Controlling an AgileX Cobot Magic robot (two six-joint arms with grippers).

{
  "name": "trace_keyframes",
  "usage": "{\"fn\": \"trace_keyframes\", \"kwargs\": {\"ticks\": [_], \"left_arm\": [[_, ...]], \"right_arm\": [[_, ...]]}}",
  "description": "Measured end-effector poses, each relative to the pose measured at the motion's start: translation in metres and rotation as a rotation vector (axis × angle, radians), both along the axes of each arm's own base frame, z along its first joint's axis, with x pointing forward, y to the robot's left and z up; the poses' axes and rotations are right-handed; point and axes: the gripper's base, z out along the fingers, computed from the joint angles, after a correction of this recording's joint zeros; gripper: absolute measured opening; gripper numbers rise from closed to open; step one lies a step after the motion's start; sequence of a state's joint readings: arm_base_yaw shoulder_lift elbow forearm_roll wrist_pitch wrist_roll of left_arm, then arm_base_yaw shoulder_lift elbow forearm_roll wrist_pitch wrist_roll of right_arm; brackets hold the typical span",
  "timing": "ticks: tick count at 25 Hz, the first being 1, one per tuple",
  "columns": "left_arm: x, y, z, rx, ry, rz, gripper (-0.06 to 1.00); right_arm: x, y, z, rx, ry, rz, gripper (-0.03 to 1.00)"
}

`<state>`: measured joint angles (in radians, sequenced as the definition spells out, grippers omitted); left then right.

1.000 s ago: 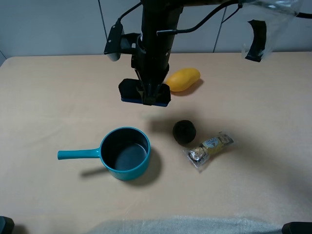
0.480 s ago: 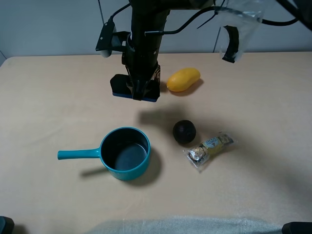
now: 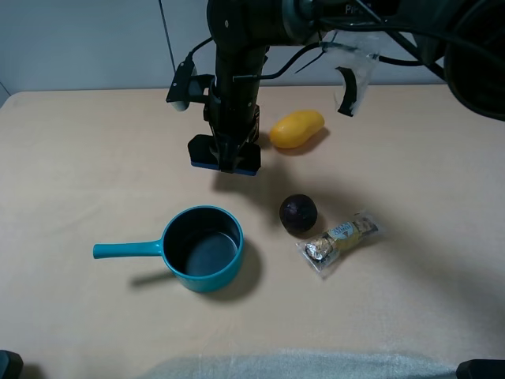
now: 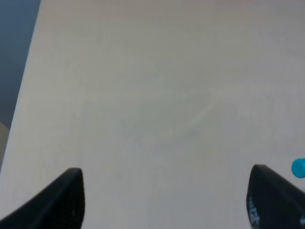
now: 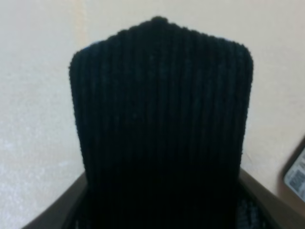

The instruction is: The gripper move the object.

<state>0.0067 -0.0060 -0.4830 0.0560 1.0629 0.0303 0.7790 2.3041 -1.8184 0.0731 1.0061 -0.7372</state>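
The object is an oblong eraser (image 3: 202,151) with a black felt face on a blue base. My right gripper (image 3: 228,158) reaches across the middle and is shut on it, holding it low over the table behind the saucepan, its shadow close beside it. In the right wrist view the black ribbed felt (image 5: 159,119) fills the frame between the fingers (image 5: 59,210). My left gripper (image 4: 167,195) is open and empty over bare table. It does not show in the exterior high view.
A teal saucepan (image 3: 203,251) with its handle pointing left sits in front of the eraser; the handle tip shows in the left wrist view (image 4: 299,168). A yellow mango (image 3: 296,129), a dark round fruit (image 3: 298,213) and a wrapped snack (image 3: 339,239) lie to the right.
The right gripper carried the eraser a little to the left and then came down toward the table; its shadow has closed in beside it. The other things have not moved.
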Motion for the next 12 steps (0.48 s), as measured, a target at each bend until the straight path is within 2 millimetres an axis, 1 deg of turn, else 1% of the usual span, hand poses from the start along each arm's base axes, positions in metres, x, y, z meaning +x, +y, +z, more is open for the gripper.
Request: {"fn": "trace_keyframes", "kwargs": {"ticks": [3, 12], "left_arm": [[0.000, 0.000, 0.000, 0.000, 0.000, 0.000, 0.70], [0.000, 0.000, 0.000, 0.000, 0.000, 0.000, 0.70]], "right_arm": [[0.001, 0.000, -0.008, -0.007, 0.010, -0.003, 0.41], [0.011, -0.009, -0.033, -0.041, 0.038, -0.029, 0.41]]}}
